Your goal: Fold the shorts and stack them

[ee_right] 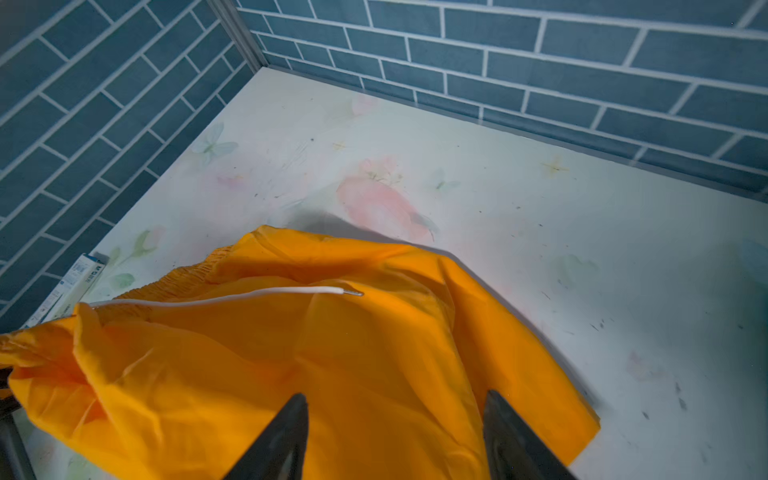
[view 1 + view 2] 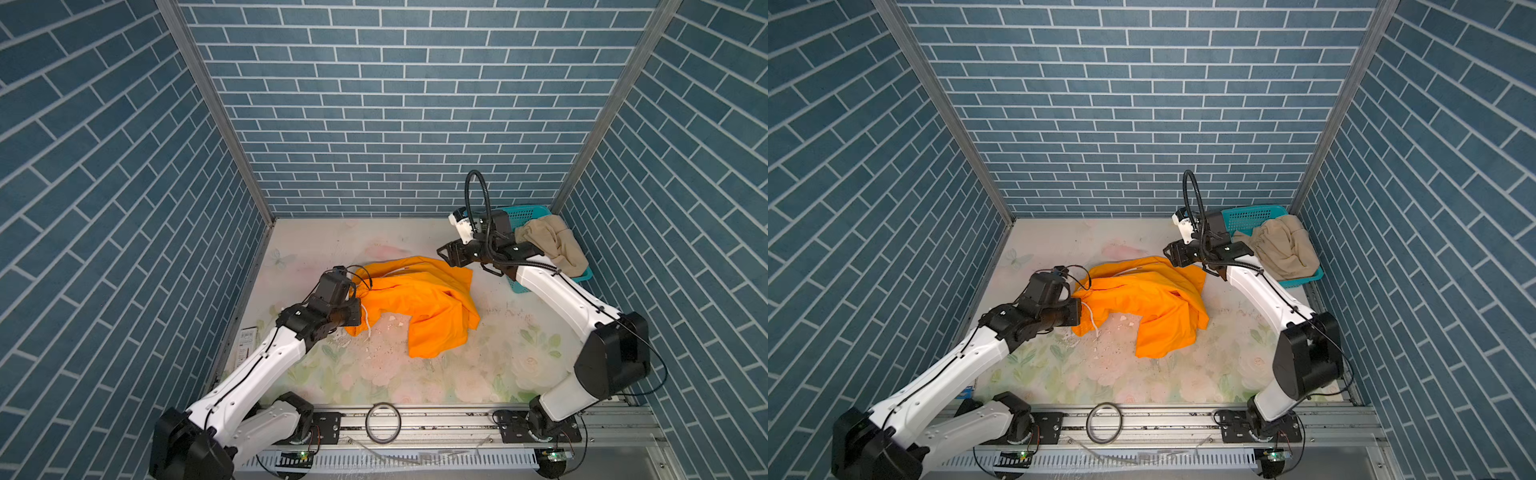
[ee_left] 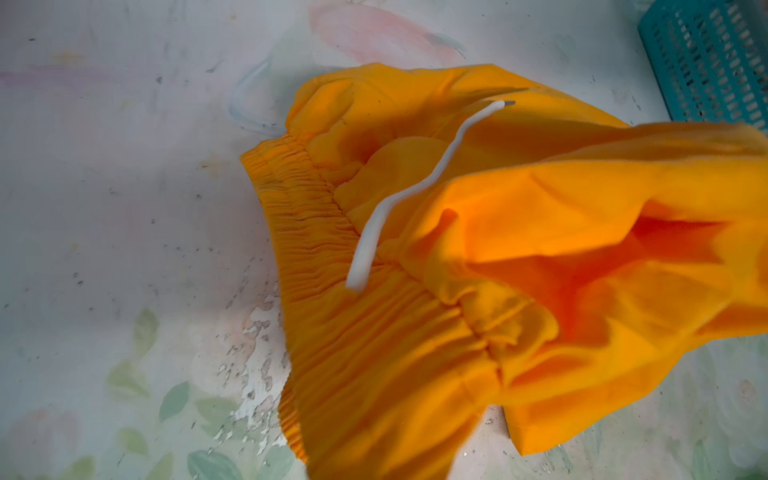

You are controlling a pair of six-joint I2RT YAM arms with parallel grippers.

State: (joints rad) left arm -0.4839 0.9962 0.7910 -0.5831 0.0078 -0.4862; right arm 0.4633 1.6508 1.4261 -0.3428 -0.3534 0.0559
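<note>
The left tool (image 2: 354, 300) pinches the orange shorts (image 2: 419, 303) near the waistband (image 3: 316, 232), the right tool (image 1: 395, 399) hangs spread above them; laying the cloth flat on the worktop (image 2: 415, 374) first seems wise.

There are two pairs of shorts, orange shorts (image 2: 419, 307) and beige shorts (image 2: 557, 245), and one teal basket (image 2: 528, 216).

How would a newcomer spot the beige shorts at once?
Look to the far right corner of the table, where a teal basket stands. The beige shorts drape over its rim, dull tan, unlike the bright orange shorts lying mid-table.
</note>
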